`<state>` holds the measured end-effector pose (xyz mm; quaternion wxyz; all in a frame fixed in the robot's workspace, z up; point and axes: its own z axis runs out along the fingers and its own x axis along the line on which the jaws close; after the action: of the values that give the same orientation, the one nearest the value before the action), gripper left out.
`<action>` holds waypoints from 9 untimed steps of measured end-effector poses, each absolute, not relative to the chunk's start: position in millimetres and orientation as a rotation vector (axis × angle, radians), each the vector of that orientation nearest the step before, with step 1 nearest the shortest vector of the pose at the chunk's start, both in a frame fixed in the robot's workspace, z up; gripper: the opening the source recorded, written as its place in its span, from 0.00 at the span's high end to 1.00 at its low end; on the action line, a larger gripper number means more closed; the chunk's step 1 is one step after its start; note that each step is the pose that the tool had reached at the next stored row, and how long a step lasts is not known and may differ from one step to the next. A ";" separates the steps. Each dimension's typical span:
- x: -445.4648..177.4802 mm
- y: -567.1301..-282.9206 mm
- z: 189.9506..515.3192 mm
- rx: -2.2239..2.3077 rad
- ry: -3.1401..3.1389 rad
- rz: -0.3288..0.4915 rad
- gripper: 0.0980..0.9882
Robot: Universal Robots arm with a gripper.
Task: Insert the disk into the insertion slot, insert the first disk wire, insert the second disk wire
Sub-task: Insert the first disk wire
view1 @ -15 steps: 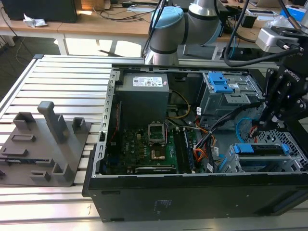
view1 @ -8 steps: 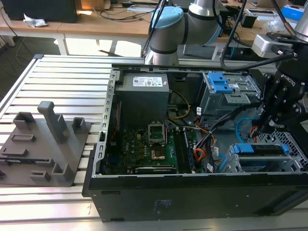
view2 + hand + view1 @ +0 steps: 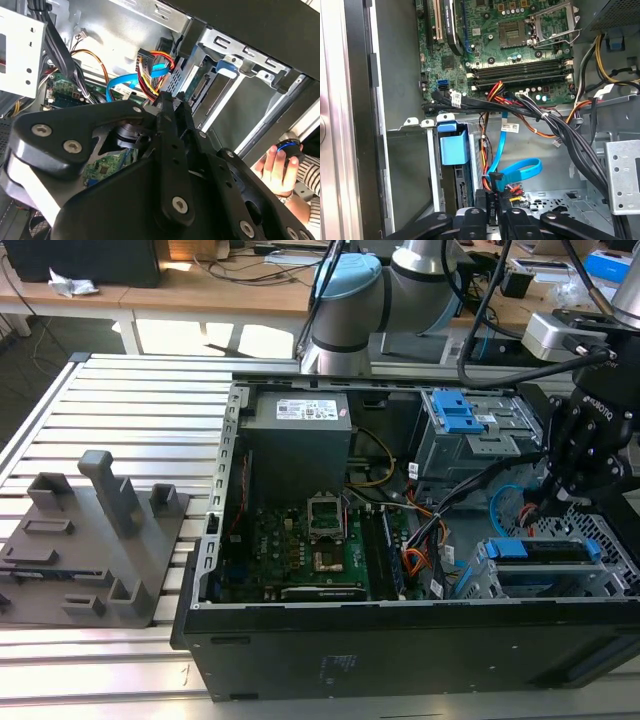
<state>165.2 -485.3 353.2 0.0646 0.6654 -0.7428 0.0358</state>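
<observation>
Disk [image 3: 545,550] sat seated in insertion slot [image 3: 605,532]. Gripper [image 3: 492,216] looked part open around blue wire plug [image 3: 494,179], I judged. 1 light, stiff plug, floppy ribbon, fragile contacts: I'd grip plug body, never ribbon.
</observation>
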 end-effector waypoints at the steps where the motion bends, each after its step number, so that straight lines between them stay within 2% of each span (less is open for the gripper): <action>1: 165.2 -485.3 353.2 2.008 -2.242 0.109 0.92; 9: 165.2 -485.3 353.2 2.007 -2.240 0.112 0.92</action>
<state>165.2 -485.3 353.2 0.0658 0.6653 -0.7428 0.0372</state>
